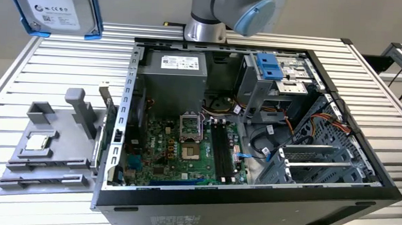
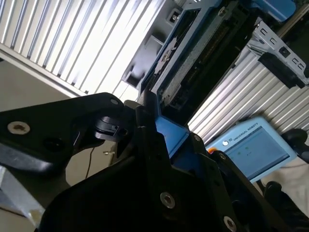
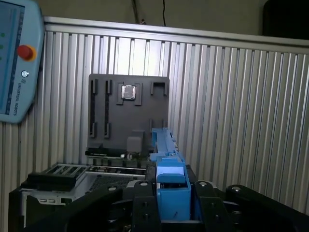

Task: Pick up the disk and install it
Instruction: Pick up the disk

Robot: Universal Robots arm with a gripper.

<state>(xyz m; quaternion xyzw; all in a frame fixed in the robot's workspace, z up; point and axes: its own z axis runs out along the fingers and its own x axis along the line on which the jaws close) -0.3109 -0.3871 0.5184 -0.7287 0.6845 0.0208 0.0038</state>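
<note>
Exterior view is showing a ribbed aluminium table carrying an open black computer case, with a green motherboard, a grey metal power-supply box and a blue plastic bracket inside. A grey plastic fixture tray is sitting just beside the case toward the exterior view's left, holding a square silver processor chip. The flat silver disk, white-labelled and framed by blue plastic rails, is hanging off the table at the exterior view's upper left, well apart from the case. The grey robot arm is rising beyond the case. In the first wrist view the black gripper is holding the disk, jaws clamped on its blue rail.
</note>
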